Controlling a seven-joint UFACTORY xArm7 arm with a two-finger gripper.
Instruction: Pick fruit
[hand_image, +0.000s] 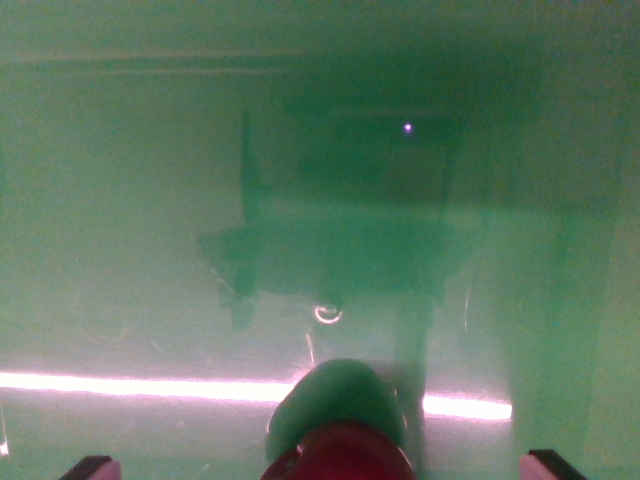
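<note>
Red fruit (340, 452) centred between spread gripper (320, 466) fingertips (92, 467), glossy green surface (130, 200)

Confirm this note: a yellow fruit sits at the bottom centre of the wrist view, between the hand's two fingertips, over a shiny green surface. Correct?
Not quite. The fruit is dark red, not yellow, as the wrist view shows. The rest holds: it sits bottom centre between the hand's fingertips, over the shiny green surface.

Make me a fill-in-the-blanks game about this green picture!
1. The shiny surface all around looks ____ in colour.
2. The round fruit at the bottom edge is dark ____.
3. The bright pink stripe runs from side to ____.
4. The two gripper fingertips peek in at the picture's ____ corners.

Missing words: green; red; side; bottom
</note>
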